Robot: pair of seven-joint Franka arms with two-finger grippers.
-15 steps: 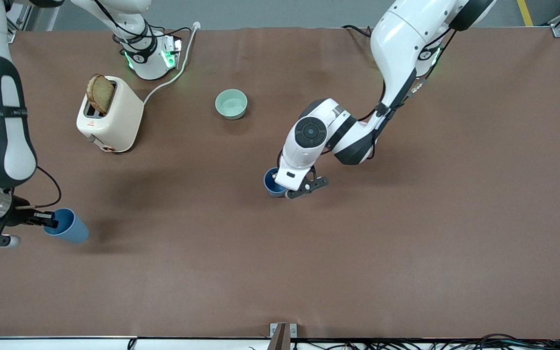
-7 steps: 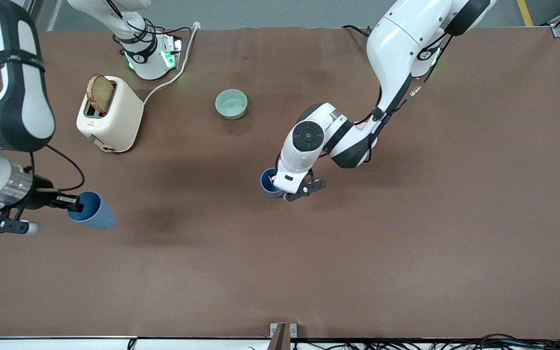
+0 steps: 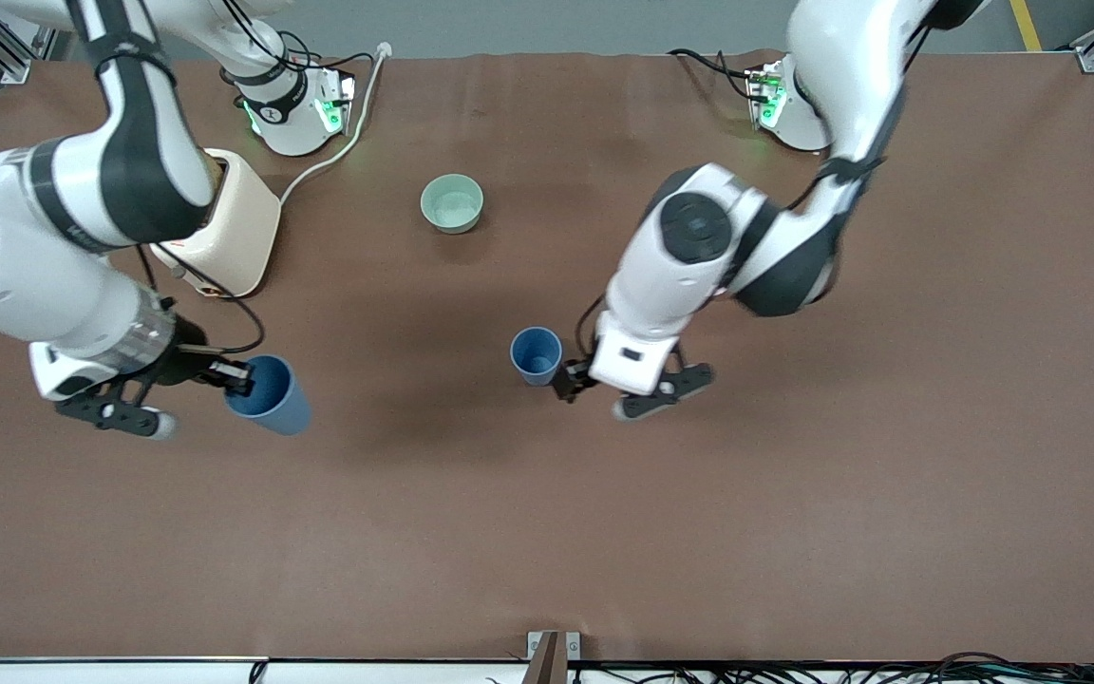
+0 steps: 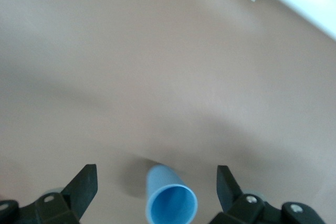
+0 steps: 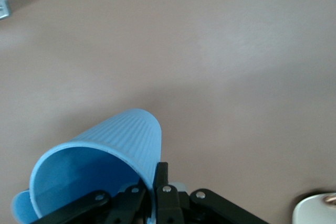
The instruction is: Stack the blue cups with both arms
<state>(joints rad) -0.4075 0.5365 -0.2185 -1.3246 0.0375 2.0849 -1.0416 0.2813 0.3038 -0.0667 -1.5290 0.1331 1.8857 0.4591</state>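
One blue cup (image 3: 536,354) stands upright on the table near the middle. My left gripper (image 3: 573,379) hovers beside it, toward the left arm's end, open and empty. In the left wrist view that cup (image 4: 170,199) shows below and between the spread fingers (image 4: 84,187), touching neither. My right gripper (image 3: 235,377) is shut on the rim of the second blue cup (image 3: 270,396) and holds it tilted above the table, toward the right arm's end. In the right wrist view the cup (image 5: 105,153) fills the lower part, its wall pinched in the gripper (image 5: 157,179).
A cream toaster (image 3: 245,228) stands toward the right arm's end, partly hidden by the right arm. A pale green bowl (image 3: 452,202) sits farther from the front camera than the standing cup. The table's front edge (image 4: 302,1) shows in the left wrist view.
My right arm has carried its cup toward the middle of the table. My left gripper has come off the standing cup and moved up and toward the left arm's end.
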